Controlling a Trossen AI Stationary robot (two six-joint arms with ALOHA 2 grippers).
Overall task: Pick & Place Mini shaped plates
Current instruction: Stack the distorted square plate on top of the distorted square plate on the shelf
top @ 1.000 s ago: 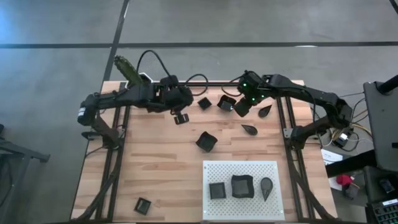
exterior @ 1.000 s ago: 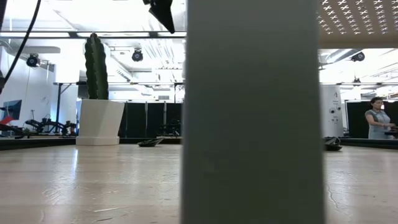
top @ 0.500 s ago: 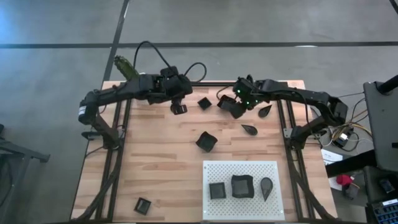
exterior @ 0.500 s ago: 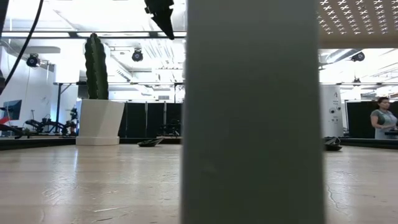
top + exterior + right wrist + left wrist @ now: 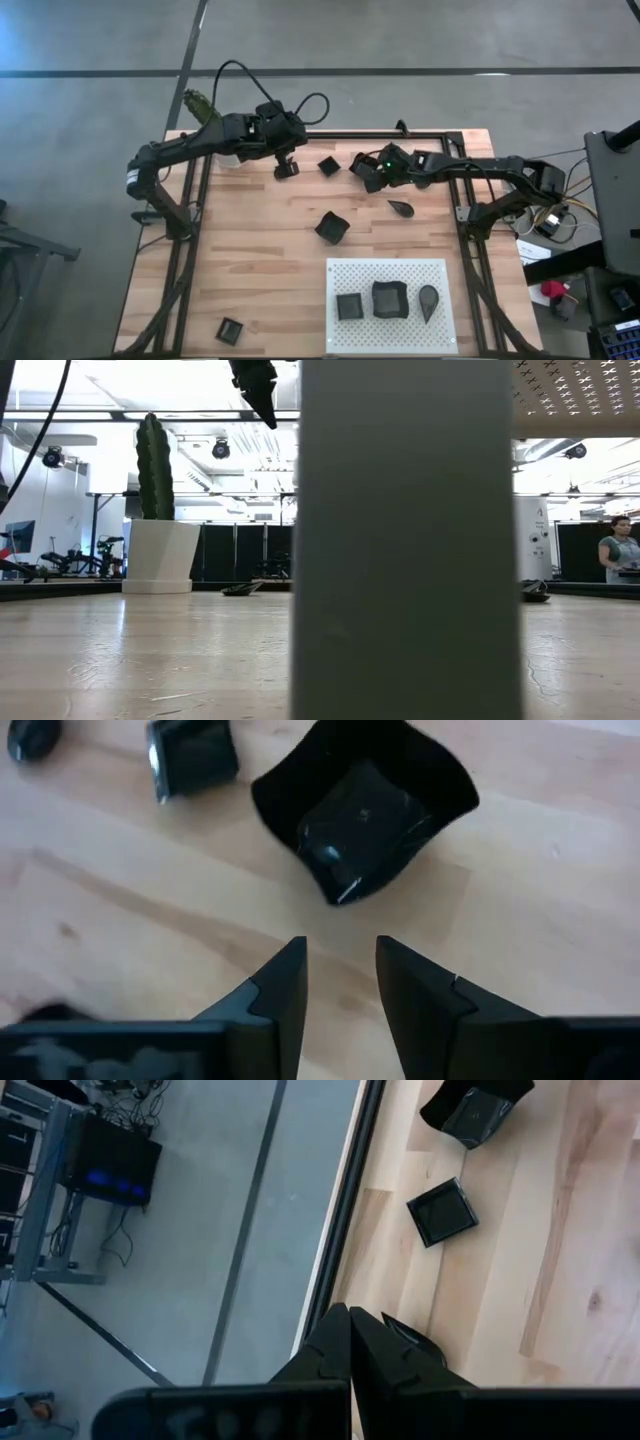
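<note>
In the high view, several tiny black plates lie on the wooden table: a small square one (image 5: 328,165), a wavy-edged one (image 5: 332,227), a teardrop (image 5: 402,208) and a square one (image 5: 230,330) near the near left corner. Three more sit on the white perforated board (image 5: 440,272). My right gripper (image 5: 372,176) is open and low over the table, just short of a wavy-edged plate (image 5: 365,805) that rests flat on the wood ahead of its fingers (image 5: 340,970). My left gripper (image 5: 286,167) is shut and empty near the far edge, beside the small square plate (image 5: 442,1211).
The white pot with the green cactus (image 5: 205,108) stands at the far left corner, close to the left arm. The table's black frame rails run along the left, right and far edges. Bare wood lies left of the board. A person (image 5: 618,555) stands far behind the table.
My left gripper has drawn a little closer to the far edge, still shut. My right gripper has shifted a little toward the table's left, closer to the wavy-edged plate, as its arm stretched out lower. No plate has moved.
</note>
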